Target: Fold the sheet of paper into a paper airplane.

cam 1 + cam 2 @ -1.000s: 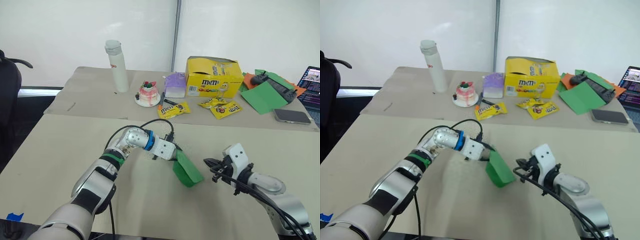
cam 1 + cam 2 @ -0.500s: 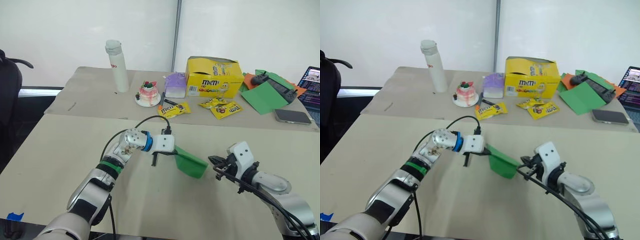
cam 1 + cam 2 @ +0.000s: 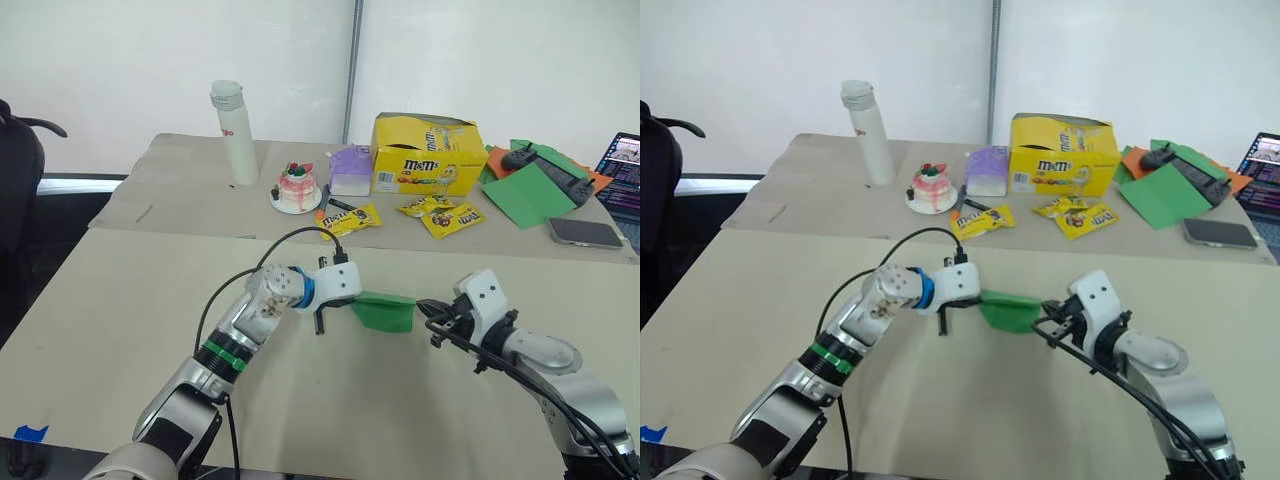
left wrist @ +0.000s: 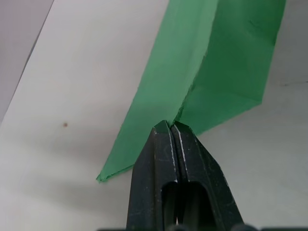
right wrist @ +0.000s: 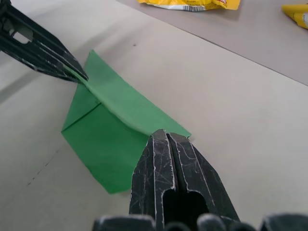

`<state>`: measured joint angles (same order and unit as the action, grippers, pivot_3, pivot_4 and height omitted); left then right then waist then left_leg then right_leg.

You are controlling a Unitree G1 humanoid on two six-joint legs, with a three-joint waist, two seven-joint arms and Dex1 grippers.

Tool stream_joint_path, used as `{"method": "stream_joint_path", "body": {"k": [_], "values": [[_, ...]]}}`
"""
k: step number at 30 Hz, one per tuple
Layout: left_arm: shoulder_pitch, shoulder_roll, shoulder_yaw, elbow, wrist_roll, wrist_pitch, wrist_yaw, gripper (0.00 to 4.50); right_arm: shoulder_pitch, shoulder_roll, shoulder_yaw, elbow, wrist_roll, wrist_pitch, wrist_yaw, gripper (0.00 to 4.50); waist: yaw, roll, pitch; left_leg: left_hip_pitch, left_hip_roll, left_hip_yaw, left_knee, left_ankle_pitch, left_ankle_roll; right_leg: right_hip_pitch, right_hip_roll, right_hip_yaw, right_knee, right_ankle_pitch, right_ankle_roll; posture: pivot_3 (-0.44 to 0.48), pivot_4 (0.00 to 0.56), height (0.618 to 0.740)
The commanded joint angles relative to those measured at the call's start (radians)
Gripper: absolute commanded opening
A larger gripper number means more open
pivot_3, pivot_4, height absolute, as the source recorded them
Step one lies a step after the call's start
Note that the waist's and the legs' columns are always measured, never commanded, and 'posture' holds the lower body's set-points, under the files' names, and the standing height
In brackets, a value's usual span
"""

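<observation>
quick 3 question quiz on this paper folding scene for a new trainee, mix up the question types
1. True or false: the left gripper and the right gripper each pinch an end of the folded green paper.
2. Multiple choice: what stands right beside the yellow candy box, on the side toward the white bottle? A) a phone B) a small purple box C) a laptop
3. Fill in: the small cake sits on a white ____.

Key:
1. False; only the left gripper pinches the paper.
2. B, the small purple box.
3. plate
</observation>
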<state>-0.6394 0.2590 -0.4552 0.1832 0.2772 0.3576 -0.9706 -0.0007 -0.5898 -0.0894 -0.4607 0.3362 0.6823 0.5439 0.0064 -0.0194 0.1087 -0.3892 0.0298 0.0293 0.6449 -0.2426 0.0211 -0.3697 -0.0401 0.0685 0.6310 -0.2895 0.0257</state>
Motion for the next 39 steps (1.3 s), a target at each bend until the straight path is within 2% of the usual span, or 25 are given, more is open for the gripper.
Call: {"method": "stream_joint_path", "body": {"k": [1, 3, 4, 8, 12, 13, 17, 21, 24, 27, 30, 39], "values": [[0.014, 0.002, -0.017, -0.054, -0.006, 0.023, 0.007, 0.02, -0.031, 0.000, 0.003, -0.009, 0.002, -0.006, 0.000, 0.00, 0.000, 0.000, 0.000, 0.000, 0.000, 0.000, 0.000, 0.000, 0.000, 0.000, 0.000, 0.000, 0.000, 0.000, 0.000, 0.000, 0.150, 0.740], [0.017, 0.007, -0.010, -0.064, -0.019, 0.036, 0.010, 0.02, -0.035, 0.000, 0.009, -0.004, 0.000, -0.008, 0.002, 0.00, 0.000, 0.000, 0.000, 0.000, 0.000, 0.000, 0.000, 0.000, 0.000, 0.000, 0.000, 0.000, 0.000, 0.000, 0.000, 0.000, 0.150, 0.740], [0.018, 0.007, -0.003, -0.068, -0.026, 0.042, 0.013, 0.28, -0.038, 0.000, 0.010, 0.000, -0.002, -0.010, 0.003, 0.00, 0.001, 0.000, 0.000, 0.000, 0.000, 0.000, 0.000, 0.000, 0.000, 0.000, 0.000, 0.000, 0.000, 0.000, 0.000, 0.000, 0.150, 0.740], [0.020, 0.017, 0.023, -0.094, -0.073, 0.072, -0.002, 1.54, -0.051, 0.000, 0.020, 0.012, -0.003, -0.014, 0.005, 0.00, 0.000, 0.000, 0.000, 0.000, 0.000, 0.000, 0.000, 0.000, 0.000, 0.000, 0.000, 0.000, 0.000, 0.000, 0.000, 0.000, 0.150, 0.740], [0.027, 0.036, 0.113, -0.183, -0.225, 0.116, -0.076, 2.81, -0.072, -0.012, 0.039, 0.008, 0.002, -0.008, 0.020, 0.00, -0.002, 0.001, 0.000, 0.000, 0.000, 0.000, 0.000, 0.000, 0.000, 0.000, 0.000, 0.000, 0.000, 0.000, 0.000, 0.000, 0.150, 0.740], [0.028, 0.048, 0.136, -0.206, -0.263, 0.146, -0.094, 3.25, -0.079, -0.012, 0.038, 0.004, 0.006, -0.003, 0.022, 0.00, -0.003, 0.001, 0.000, 0.000, 0.001, 0.000, 0.000, 0.000, 0.000, 0.000, 0.000, 0.000, 0.000, 0.000, 0.000, 0.000, 0.150, 0.740], [0.049, 0.128, 0.242, -0.314, -0.459, 0.232, -0.209, 4.48, -0.121, 0.001, 0.016, 0.002, 0.042, 0.021, 0.028, 0.00, -0.011, 0.002, 0.000, 0.000, 0.001, 0.000, 0.000, 0.000, 0.000, 0.000, 0.000, 0.000, 0.000, 0.000, 0.000, 0.000, 0.150, 0.740], [0.056, 0.169, 0.390, -0.350, -0.667, 0.331, -0.251, 4.48, -0.162, -0.022, 0.041, 0.017, 0.031, 0.020, 0.047, 0.00, -0.015, 0.002, 0.001, 0.000, 0.002, 0.000, 0.000, 0.000, 0.000, 0.000, 0.000, 0.000, 0.000, 0.000, 0.000, 0.000, 0.150, 0.740], [0.049, 0.188, 0.435, -0.324, -0.721, 0.332, -0.240, 4.48, -0.181, -0.020, 0.045, 0.028, 0.032, 0.019, 0.053, 0.00, -0.016, 0.002, 0.001, 0.001, 0.002, 0.000, 0.000, 0.000, 0.000, 0.000, -0.001, 0.000, 0.000, 0.000, 0.000, 0.000, 0.150, 0.740], [0.026, 0.166, 0.459, -0.253, -0.722, 0.285, -0.184, 4.48, -0.187, -0.016, 0.046, 0.036, 0.028, 0.014, 0.053, 0.00, -0.012, 0.002, 0.001, 0.001, 0.002, 0.000, 0.000, 0.000, 0.000, 0.000, -0.001, 0.000, 0.000, 0.000, 0.000, 0.000, 0.150, 0.740], [-0.004, 0.136, 0.439, -0.158, -0.681, 0.253, -0.108, 3.60, -0.180, -0.007, 0.052, 0.029, 0.028, 0.013, 0.046, 0.00, -0.008, 0.002, 0.001, 0.000, 0.001, 0.000, 0.000, 0.000, 0.000, 0.000, -0.001, 0.000, 0.000, 0.000, 0.000, 0.000, 0.150, 0.740], [-0.055, 0.055, 0.271, 0.064, -0.535, 0.148, -0.026, 0.60, -0.159, 0.008, 0.044, -0.002, 0.028, 0.019, 0.013, 0.00, -0.006, 0.002, 0.001, 0.000, -0.001, 0.000, 0.000, 0.000, 0.000, 0.000, -0.001, 0.000, 0.000, 0.000, 0.000, 0.000, 0.150, 0.740]]}}
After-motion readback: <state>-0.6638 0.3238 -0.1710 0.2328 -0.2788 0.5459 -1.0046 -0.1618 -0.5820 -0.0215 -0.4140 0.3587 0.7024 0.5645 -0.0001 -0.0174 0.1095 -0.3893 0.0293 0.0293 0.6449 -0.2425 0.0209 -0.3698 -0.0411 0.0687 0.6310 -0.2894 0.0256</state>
